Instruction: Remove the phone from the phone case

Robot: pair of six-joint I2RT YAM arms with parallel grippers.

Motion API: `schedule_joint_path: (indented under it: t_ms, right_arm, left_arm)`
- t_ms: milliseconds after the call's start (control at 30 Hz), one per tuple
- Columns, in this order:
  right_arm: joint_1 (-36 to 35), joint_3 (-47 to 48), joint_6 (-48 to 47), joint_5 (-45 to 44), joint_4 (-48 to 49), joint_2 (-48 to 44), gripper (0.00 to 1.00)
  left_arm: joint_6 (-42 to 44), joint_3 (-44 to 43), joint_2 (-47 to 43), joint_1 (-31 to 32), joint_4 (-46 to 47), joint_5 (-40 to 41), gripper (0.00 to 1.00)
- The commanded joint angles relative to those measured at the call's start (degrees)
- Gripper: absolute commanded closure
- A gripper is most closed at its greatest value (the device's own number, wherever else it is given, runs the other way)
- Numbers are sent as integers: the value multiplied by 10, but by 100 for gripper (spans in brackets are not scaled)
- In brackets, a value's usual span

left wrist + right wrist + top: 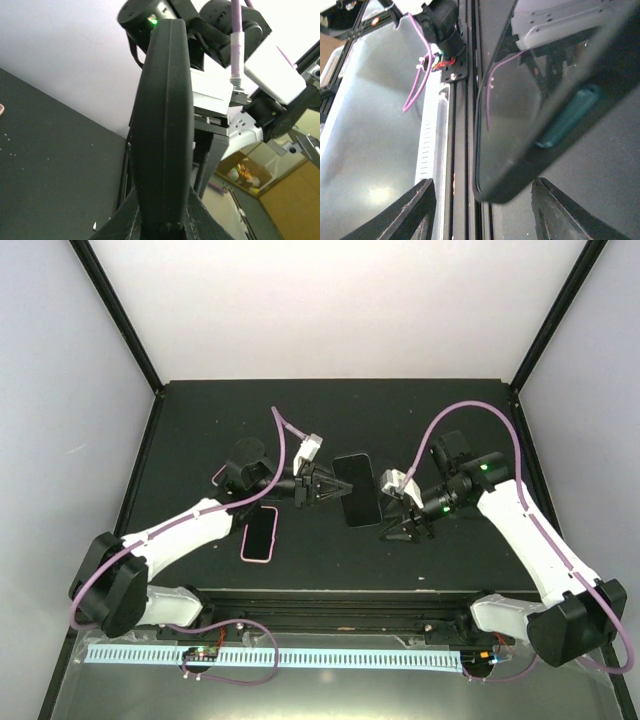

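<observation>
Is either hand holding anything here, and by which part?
The left hand pinches the black phone by one long edge. The right hand is open at the phone's near end, not gripping.

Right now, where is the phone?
The phone sits in the middle of the top view, clamped at its left edge by the left end effector. The pink case lies to its near left.

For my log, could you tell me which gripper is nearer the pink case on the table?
Left. The left gripper, holding the phone, is just beyond the pink case; the right gripper sits farther right, past the phone.
</observation>
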State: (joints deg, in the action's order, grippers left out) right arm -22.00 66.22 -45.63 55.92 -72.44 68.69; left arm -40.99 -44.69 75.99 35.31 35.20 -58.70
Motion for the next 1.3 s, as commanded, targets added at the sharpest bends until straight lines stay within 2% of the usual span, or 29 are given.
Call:
schedule_joint_path:
  t_ms: [0,233,567,733,867,1000,1100,1267]
  right_arm:
    - [-4,21,-98,-7,-57,7,47]
    - [-14,31,-105,26,-52,0,52]
    - [-44,10,-20,47,11,0,56]
    - [-52,-6,-9,28,35,-15,64]
    - [-53,-9,-41,43,14,-18,63]
    - [-53,-16,-53,38,17,-22,55]
    - [-55,-17,-56,34,20,-25,56]
    - [-62,-20,-60,25,33,-28,68]
  left_arm:
    - [66,-34,-40,-4,-93,-49,98]
    - [57,-37,-47,-4,-103,-68,98]
    - [35,-19,-43,-4,-70,-59,98]
    - [29,-19,-44,-3,-65,-61,98]
    - [24,-20,-38,-4,-63,-62,98]
    - [11,-17,-37,-4,-47,-63,98]
    - [11,-18,-36,-4,-49,-66,98]
    - [8,-16,-31,-5,-49,-74,99]
